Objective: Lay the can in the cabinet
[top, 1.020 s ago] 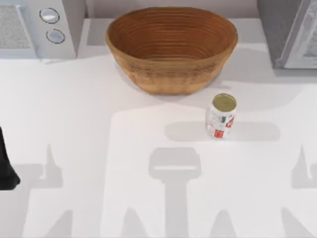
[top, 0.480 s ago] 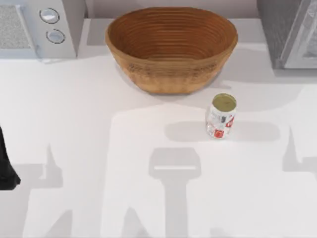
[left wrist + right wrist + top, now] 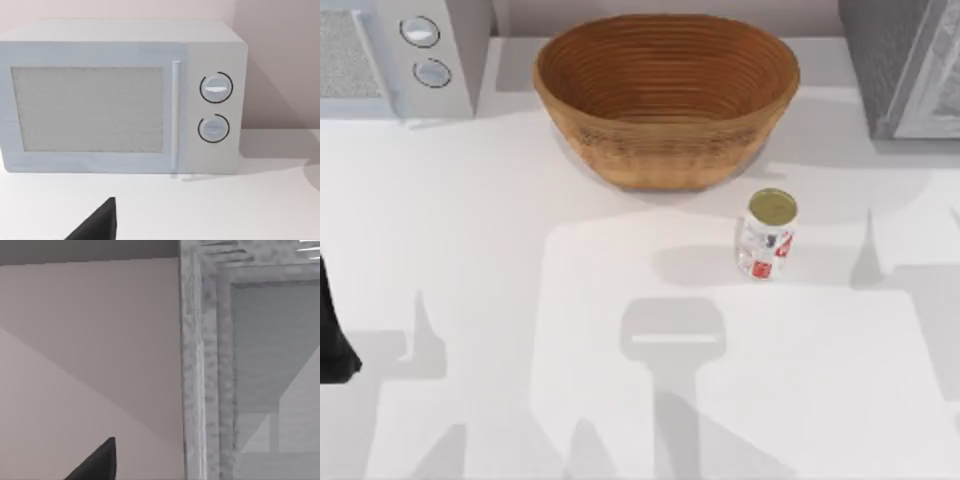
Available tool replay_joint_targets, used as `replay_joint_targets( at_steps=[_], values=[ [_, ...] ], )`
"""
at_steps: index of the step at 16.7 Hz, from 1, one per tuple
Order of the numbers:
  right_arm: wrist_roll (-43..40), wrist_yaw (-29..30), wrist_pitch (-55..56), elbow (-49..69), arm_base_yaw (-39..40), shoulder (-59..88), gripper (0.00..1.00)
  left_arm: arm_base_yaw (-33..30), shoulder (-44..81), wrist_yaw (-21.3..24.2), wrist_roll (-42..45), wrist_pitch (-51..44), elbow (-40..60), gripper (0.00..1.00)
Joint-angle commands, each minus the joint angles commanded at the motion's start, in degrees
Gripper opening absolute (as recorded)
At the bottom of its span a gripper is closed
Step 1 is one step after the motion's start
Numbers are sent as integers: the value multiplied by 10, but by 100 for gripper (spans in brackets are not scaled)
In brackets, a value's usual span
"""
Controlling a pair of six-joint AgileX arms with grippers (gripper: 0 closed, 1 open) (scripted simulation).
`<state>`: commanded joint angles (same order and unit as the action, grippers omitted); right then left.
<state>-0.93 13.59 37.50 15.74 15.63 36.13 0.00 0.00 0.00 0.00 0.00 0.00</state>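
Top view gives you a white table [image 3: 470,250] against a pale wall: one can [image 3: 767,234] upright just in front of one basket [image 3: 666,95], one cabinet [image 3: 900,65] far right, one microwave [image 3: 405,55] far left (two dials). Open tabletop surrounds the can. Left arm [image 3: 332,335] parked at the left edge; you cannot tell either gripper's state

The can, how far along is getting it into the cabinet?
Nothing looks done yet. The can stands upright on the table in front of the basket, touched by nothing. The cabinet sits at the far right corner. The left arm sits at the table's left edge. Grasping, carrying and laying the can inside all remain.
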Motion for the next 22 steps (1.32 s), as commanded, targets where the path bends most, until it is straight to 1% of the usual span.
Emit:
replay_joint_targets(
  at_steps=[13, 18, 22],
  values=[
    [22, 205, 406, 114, 187, 584, 100, 0, 0, 0, 0, 0, 0, 100],
    [25, 275, 532, 143, 247, 786, 100, 0, 0, 0, 0, 0, 0, 100],
    [24, 321, 613, 161, 286, 915, 100, 0, 0, 0, 0, 0, 0, 100]
  ],
)
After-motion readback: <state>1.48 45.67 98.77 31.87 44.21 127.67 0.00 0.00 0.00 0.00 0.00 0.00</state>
